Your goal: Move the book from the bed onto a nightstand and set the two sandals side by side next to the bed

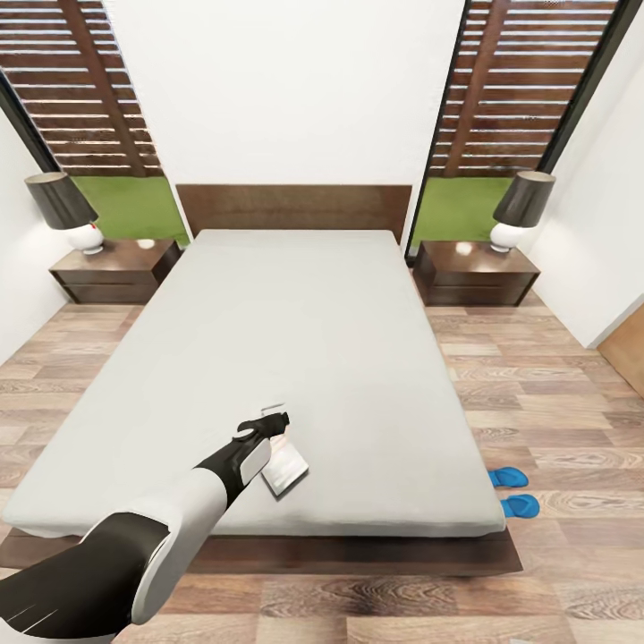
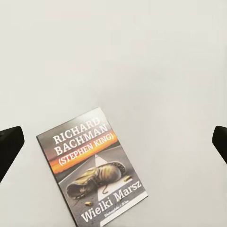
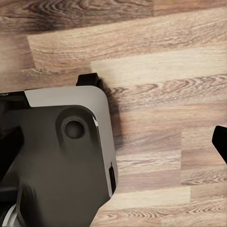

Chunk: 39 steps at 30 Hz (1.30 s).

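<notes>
In the head view, the left gripper [image 1: 274, 419] is held over the book [image 1: 286, 465], which lies flat on the bed [image 1: 304, 340] near its foot edge. The two sandals [image 1: 513, 492] lie on the floor beside the bed's right corner; each nightstand [image 1: 476, 273] stands well apart from the book.

In the left wrist view, the jaws are spread wide and empty above the paperback [image 2: 92, 172]. The book's pickup is judged in hand: descent and closing are called for.

In the right wrist view, plank floor [image 3: 165, 71] is seen; the right gripper's opening cannot be told.
</notes>
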{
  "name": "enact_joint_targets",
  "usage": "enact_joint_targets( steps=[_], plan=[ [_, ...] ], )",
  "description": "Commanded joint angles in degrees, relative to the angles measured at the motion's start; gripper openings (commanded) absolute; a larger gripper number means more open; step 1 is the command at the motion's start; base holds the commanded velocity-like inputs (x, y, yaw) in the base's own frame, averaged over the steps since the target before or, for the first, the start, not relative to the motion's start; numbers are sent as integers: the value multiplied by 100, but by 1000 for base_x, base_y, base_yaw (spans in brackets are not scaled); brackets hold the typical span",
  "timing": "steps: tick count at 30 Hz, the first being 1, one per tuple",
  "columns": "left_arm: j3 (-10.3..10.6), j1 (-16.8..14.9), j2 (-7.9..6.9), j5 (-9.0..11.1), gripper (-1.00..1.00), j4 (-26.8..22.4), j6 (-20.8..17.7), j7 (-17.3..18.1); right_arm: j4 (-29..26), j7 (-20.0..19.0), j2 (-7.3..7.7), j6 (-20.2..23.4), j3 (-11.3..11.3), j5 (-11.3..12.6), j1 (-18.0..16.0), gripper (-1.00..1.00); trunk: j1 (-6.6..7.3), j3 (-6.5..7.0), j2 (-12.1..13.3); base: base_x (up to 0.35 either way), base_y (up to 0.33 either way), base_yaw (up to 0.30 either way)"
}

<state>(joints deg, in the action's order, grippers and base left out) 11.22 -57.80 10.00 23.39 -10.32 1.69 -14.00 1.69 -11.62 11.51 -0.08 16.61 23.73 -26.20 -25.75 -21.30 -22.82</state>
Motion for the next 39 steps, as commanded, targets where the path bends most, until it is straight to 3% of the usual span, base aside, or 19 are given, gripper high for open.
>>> enact_joint_targets(
  steps=[1, 39],
  plan=[
    [51, -5, 0, 57, 100, 4, 17, -29, 15, -32, 0, -1, 44, 61, -8, 100, -3, -10, -10, 3, 0, 0],
    [50, -6, 0, 60, 100, 4, 18, -24, 15, -33, 0, -1, 44, 60, -8, 100, -3, -322, -10, 0, 0, 0]
  ],
)
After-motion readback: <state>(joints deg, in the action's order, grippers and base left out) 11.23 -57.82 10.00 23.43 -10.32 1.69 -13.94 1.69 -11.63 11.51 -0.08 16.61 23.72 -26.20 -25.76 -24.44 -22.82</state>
